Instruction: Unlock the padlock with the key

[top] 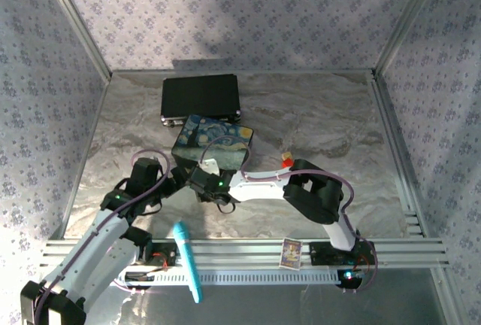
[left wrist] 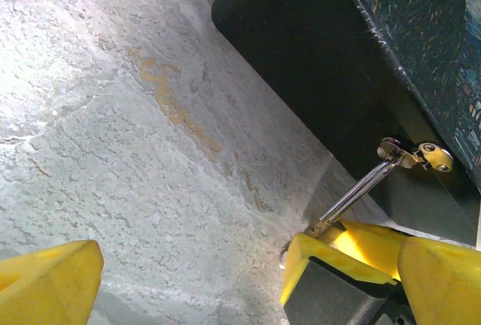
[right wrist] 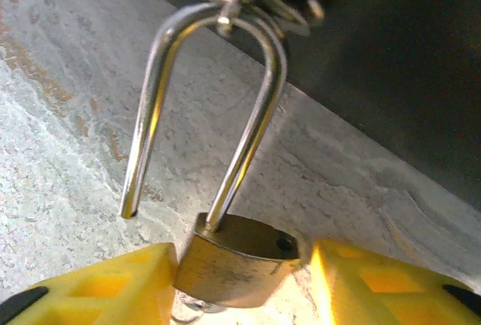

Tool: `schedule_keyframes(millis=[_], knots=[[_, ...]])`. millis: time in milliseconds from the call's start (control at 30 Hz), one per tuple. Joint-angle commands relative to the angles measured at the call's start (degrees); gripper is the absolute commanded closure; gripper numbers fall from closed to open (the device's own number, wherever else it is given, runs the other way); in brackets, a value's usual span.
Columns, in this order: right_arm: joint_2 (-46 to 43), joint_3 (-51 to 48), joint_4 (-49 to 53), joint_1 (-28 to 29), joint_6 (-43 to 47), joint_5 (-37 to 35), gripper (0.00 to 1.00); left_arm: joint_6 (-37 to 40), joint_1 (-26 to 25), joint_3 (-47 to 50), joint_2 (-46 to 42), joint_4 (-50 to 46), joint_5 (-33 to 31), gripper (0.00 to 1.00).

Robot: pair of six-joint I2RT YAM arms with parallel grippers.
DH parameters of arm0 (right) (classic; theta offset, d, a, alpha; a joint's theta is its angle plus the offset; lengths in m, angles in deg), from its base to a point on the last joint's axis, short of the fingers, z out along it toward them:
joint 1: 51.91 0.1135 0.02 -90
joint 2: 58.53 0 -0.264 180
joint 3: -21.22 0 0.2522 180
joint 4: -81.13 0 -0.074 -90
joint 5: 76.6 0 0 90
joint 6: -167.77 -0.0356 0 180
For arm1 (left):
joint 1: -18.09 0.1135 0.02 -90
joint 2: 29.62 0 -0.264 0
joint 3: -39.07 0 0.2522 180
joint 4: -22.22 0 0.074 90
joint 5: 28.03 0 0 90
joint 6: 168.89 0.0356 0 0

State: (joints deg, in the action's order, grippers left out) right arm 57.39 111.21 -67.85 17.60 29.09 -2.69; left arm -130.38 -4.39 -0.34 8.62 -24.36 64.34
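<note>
Robot arms at near edge reach over marbled desk (top: 323, 114) to painted box (top: 214, 141) at centre. L jaws released, spread wide, gripping nothing, by box front. R jaws closing around padlock (right wrist: 239, 257) body; shackle sprung open, one leg free, hooked thru box latch. Red object (top: 286, 159) lies on desk, right of box.

Brass padlock (right wrist: 248, 244) with silver shackle, yellow right gripper (right wrist: 240, 266), silvery key, blue swirl-painted box (top: 213, 138).

light: bright, strongest at left | glare: padlock (right wrist: 237, 261) shackle | shadow: under box (left wrist: 421, 31) | blur: right-wrist top edge
</note>
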Motion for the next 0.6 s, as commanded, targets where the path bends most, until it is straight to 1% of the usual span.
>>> schedule_keyframes(millis=[0,167,267,367,467,533,567], knots=[[0.15,-0.05,3.21,0.53,-1.99,-0.80,0.54,0.51,0.42,0.72,-0.81,0.34,1.01,0.00],[-2.90,-4.80,0.02,0.36,-2.22,-1.25,0.66,2.68,0.42,0.45,-1.05,1.72,1.41,0.00],[-5.97,-7.40,-0.46,0.27,-2.32,-2.53,0.70,6.10,0.27,-0.63,-1.58,2.25,1.53,0.00],[-9.57,-13.86,-2.70,0.01,-2.80,-2.48,0.73,10.72,-0.73,-2.55,-1.51,2.39,1.15,0.00],[-12.82,-17.93,-3.62,-0.47,-3.27,-2.29,0.77,15.22,-3.94,-4.68,-0.17,2.85,-1.38,0.00],[-15.04,-20.78,-4.61,-0.84,-3.24,-1.87,0.77,19.13,-7.75,-6.78,2.19,2.84,-3.72,0.00],[-16.24,-22.56,-5.58,-1.02,-3.25,-1.47,0.77,20.98,-10.42,-8.25,4.03,2.46,-5.93,0.00]])
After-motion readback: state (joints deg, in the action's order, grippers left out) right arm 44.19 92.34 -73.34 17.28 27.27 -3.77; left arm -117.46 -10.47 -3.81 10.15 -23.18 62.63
